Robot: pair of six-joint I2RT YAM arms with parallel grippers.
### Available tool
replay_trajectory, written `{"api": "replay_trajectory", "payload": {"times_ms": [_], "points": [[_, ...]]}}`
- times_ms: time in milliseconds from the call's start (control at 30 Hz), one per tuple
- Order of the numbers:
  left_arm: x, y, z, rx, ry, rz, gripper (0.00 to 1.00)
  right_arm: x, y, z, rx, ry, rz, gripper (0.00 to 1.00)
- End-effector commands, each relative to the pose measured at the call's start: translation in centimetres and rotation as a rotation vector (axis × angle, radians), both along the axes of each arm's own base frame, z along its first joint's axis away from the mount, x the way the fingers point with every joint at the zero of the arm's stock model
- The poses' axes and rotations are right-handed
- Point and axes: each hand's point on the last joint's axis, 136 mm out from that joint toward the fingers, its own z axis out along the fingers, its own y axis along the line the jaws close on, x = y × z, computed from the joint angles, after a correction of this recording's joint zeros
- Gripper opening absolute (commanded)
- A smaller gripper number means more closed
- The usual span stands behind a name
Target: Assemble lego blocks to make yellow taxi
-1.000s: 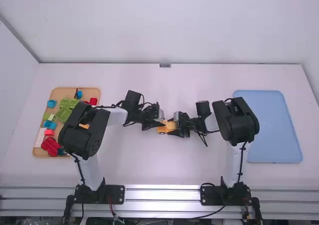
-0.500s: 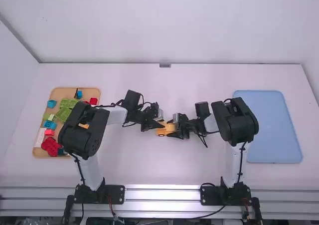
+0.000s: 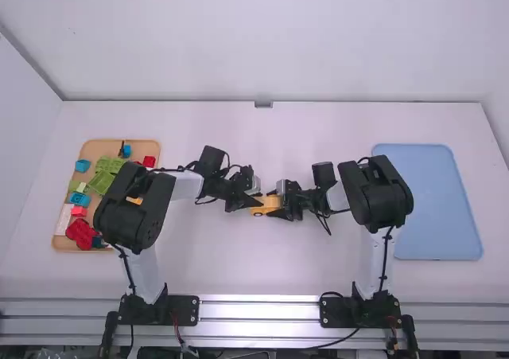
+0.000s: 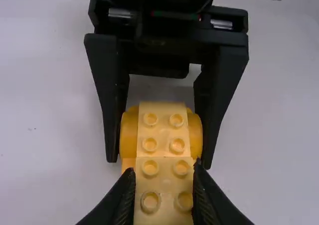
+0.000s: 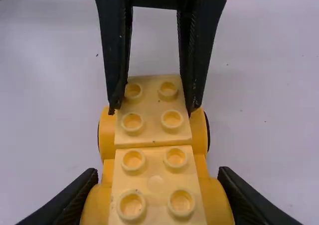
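The left arm (image 3: 145, 208) bends inward toward mid-table, its gripper (image 3: 254, 202) clamped on a light-yellow studded block (image 4: 164, 187) at one end of the yellow car (image 3: 266, 210). Opposite, the right arm (image 3: 374, 192) reaches inward, its gripper (image 3: 279, 204) pinching the car's rounded sides at the other end.

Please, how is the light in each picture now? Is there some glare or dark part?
High view: bright, fairly even light, with shiny streaks along the metal rail. Left wrist view: dimmer, the right gripper nearly black, with small glints on its metal. Right wrist view: soft light on the yellow bricks, with no strong glare.
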Motion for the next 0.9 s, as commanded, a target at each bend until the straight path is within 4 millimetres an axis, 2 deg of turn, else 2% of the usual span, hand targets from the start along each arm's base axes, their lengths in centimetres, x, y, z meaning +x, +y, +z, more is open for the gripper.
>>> {"api": "replay_trajectory", "payload": {"times_ms": [0,33,67,167,233,267,400,433,467,500,533,567,600,633,867], "points": [[-0.7,-0.1,-0.2,0.009,0.032,0.003,0.23,0.2,0.2,-0.8,-0.028,0.012,-0.006,0.4],[-0.7,-0.1,-0.2,0.008,0.032,0.003,0.33,0.2,0.3,-0.7,-0.028,0.014,-0.005,0.4],[-0.7,-0.1,-0.3,0.008,0.033,0.003,0.37,0.2,0.3,-0.7,-0.028,0.015,-0.004,0.4],[-0.6,-0.1,-0.5,0.007,0.026,0.002,0.59,0.2,0.4,-0.7,-0.029,0.017,-0.002,0.4],[-0.3,-0.2,-0.2,0.0,0.008,0.001,0.62,0.2,0.4,-0.7,-0.031,0.021,-0.001,0.41],[0.0,-0.3,0.0,-0.007,-0.006,0.004,0.67,0.2,0.5,-0.7,-0.03,0.022,0.0,0.41],[0.9,0.4,2.5,-0.039,-0.061,0.023,0.66,0.3,0.4,-0.7,-0.03,0.02,-0.002,0.42],[1.0,0.7,4.4,-0.079,-0.081,0.02,0.64,0.2,0.4,-0.7,-0.03,0.021,-0.003,0.42],[1.0,0.7,4.6,-0.082,-0.083,0.02,0.64,0.2,0.4,-0.7,-0.03,0.021,-0.003,0.42],[0.9,0.9,5.7,-0.094,-0.096,0.02,0.6,0.3,0.4,-0.7,-0.03,0.02,-0.002,0.42],[0.8,1.0,6.1,-0.086,-0.1,0.025,0.52,0.3,0.4,-0.7,-0.029,0.019,-0.002,0.42],[0.8,1.1,6.1,-0.067,-0.1,0.034,0.34,0.3,0.4,-0.6,-0.029,0.017,-0.002,0.42],[0.7,1.1,5.9,-0.054,-0.097,0.038,0.22,0.4,0.4,-0.6,-0.029,0.017,-0.002,0.43],[0.5,1.0,5.4,-0.029,-0.085,0.041,0.02,0.3,0.4,-0.6,-0.029,0.015,-0.001,0.43],[-1.1,0.6,0.5,0.086,0.034,0.028,0.02,0.3,0.5,-0.6,-0.029,0.014,0.0,0.43]]}}
